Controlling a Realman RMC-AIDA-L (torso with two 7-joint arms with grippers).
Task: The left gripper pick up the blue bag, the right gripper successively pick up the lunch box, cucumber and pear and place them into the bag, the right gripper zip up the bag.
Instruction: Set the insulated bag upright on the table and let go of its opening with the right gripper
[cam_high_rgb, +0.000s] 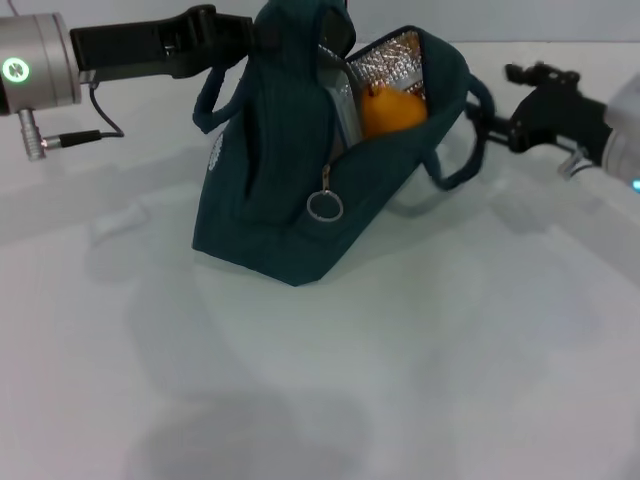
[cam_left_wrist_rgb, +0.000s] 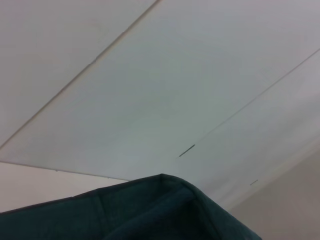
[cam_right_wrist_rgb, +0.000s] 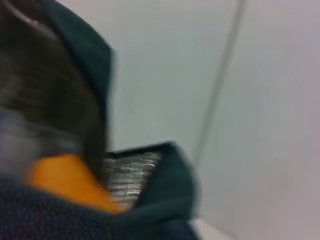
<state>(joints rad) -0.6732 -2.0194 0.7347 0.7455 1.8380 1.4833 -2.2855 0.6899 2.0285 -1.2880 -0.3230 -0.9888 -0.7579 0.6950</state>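
white table (cam_high_rgb: 400, 380), blue bag (cam_high_rgb: 270, 210) beside right claw (cam_high_rgb: 500, 105)

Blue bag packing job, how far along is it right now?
Packing looks mostly done: the dark blue fabric bag is held up at its top by the left claw, and an orange-yellow pear sits inside against the silver lining. Lunch box and cucumber cannot be made out inside. The right claw sits by the loop handle. Zipping is left: the mouth gapes and the ring zipper pull hangs low.

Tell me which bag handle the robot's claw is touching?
The handle loop on the robot's right side of the blue bag meets the right gripper. The other handle loop hangs below the left gripper, untouched.
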